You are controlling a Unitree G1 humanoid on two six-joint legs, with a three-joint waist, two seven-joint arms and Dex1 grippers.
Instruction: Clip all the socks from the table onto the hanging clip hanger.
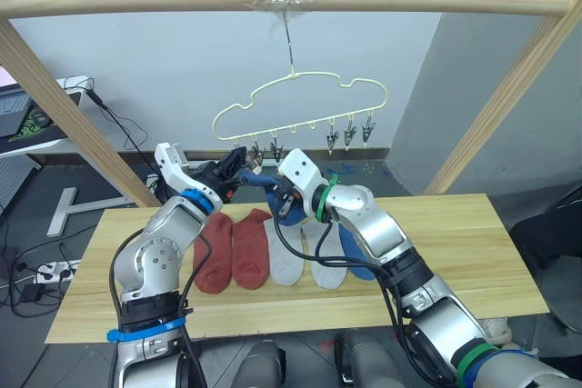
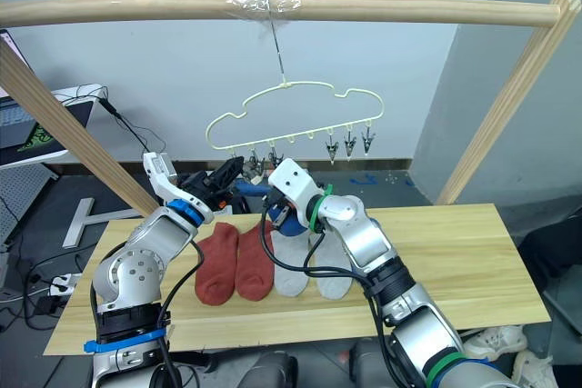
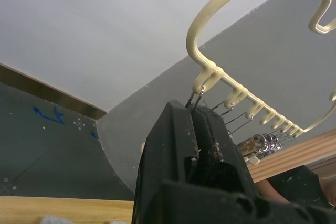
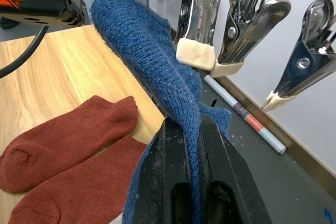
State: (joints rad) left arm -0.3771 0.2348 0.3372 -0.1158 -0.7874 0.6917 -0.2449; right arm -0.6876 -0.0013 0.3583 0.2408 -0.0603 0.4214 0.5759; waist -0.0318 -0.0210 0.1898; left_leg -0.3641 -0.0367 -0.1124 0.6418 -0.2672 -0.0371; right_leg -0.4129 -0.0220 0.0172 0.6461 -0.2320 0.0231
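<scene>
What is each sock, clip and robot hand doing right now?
Blue sock: lifted, pinched in right hand.
Right hand: shut on blue sock.
Left hand: shut on the hanger's end clip.
Clip hanger: hanging from the wooden bar.
Red socks: flat on table.
Grey socks: flat on table.

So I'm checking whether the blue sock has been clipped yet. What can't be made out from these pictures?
- Whether the first clip bites the blue sock: in the right wrist view the sock covers its mouth.
- What the left tool pinches: in the left wrist view its own black fingers hide the tips.
- The second blue sock: in the left eye view the right arm crosses it.
</scene>
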